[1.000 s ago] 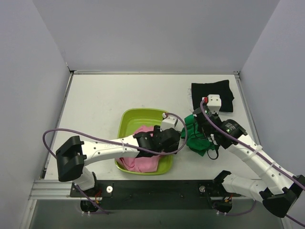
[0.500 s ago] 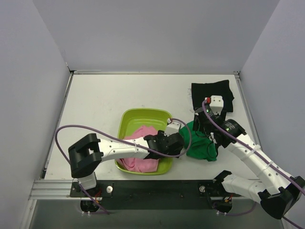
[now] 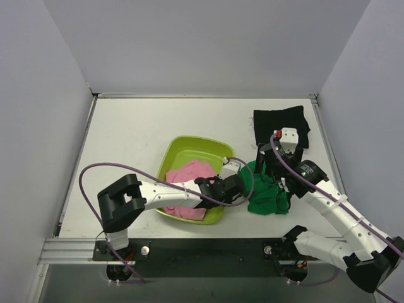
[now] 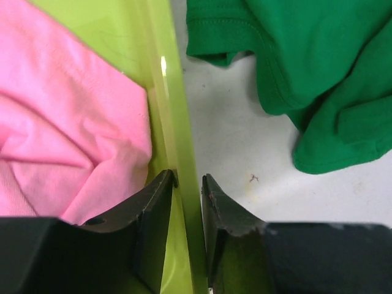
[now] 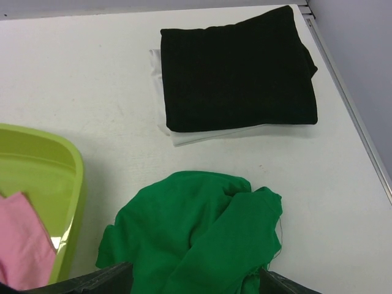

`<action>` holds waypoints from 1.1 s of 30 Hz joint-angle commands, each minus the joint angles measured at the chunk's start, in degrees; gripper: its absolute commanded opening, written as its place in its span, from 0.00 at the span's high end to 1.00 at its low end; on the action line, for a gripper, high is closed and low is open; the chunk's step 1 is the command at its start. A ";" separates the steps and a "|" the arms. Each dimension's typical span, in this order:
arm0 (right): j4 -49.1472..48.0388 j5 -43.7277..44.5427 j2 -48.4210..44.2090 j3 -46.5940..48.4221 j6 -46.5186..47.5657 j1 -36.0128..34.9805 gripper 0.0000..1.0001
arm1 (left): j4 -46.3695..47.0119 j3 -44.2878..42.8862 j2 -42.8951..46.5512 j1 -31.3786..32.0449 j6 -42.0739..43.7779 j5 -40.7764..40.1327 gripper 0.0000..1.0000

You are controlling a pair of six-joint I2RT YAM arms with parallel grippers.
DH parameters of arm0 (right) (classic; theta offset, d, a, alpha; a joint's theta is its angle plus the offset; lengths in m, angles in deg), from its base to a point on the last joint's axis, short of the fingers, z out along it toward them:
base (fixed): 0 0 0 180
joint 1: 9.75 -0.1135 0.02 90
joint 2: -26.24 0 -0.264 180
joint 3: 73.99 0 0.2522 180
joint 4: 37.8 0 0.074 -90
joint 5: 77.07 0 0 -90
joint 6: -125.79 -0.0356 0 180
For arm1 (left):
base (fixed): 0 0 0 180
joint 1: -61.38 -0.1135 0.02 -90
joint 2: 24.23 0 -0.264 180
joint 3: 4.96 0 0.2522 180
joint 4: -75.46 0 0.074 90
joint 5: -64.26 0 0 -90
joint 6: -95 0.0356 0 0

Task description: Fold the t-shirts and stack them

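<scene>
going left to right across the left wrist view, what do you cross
pink t-shirt → lime-green tub wall → table → green t-shirt

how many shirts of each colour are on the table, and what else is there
green shirt: 1
black shirt: 1
pink shirt: 1, lying in the tub
white folded cloth under the black shirt: 1, cannot tell whether it is a shirt
lime-green tub: 1
total: 5
</scene>
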 commanded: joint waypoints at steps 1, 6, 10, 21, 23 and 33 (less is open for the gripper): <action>0.69 1.13 -0.48 -0.57 -0.83 -0.02 0.19 | 1.97 0.00 0.65 -2.66 3.62 3.75 0.80; -0.27 0.96 -0.22 -1.09 -1.10 -0.02 0.20 | -1.19 0.35 3.19 -7.40 8.01 5.41 1.00; -1.67 0.52 0.92 -1.18 -1.27 -0.20 0.21 | -2.69 -0.26 6.62 -15.13 13.63 11.38 1.00; -4.14 -1.15 4.27 0.84 -1.54 -2.66 0.22 | -16.57 -20.11 0.23 -36.93 31.38 19.56 1.00; -4.40 -1.07 4.62 0.84 -1.54 -3.54 0.23 | -16.66 -21.96 -1.54 -40.09 34.36 21.23 1.00; -5.81 -0.19 4.88 -3.11 -2.07 -5.12 0.23 | -14.91 -24.69 -14.10 -49.06 40.01 23.00 1.00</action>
